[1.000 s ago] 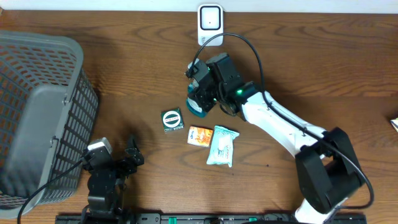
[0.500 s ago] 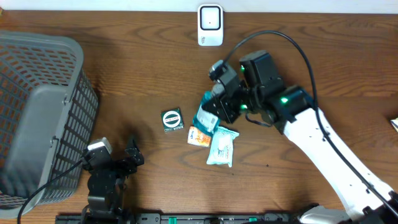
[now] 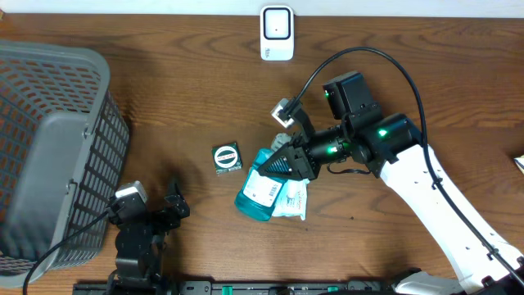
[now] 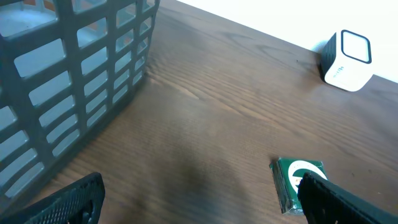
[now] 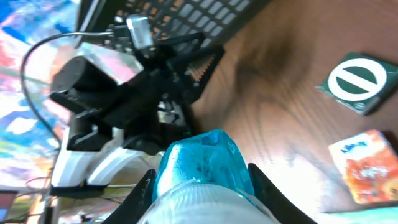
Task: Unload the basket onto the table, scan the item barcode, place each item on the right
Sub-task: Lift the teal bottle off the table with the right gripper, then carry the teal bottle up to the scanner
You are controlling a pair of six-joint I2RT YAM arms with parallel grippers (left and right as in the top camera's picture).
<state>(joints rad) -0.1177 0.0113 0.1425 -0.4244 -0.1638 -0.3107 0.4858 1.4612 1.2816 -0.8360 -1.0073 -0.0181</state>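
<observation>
The right tool is closed narrowly on the neck end of a teal bottle, a finger on either side in the right wrist view. The bottle hangs over the middle of the tabletop, above a white pouch, with a green packet near it at 9 o'clock. Its long axis runs from 1 o'clock at the tool to 7 o'clock at its base, with the white label facing up. The scanner stands well apart at 12 o'clock. The presenting step seems in hand: next, carry the bottle there and turn the label toward the window. The left tool rests wide and empty at 7 o'clock.
</observation>
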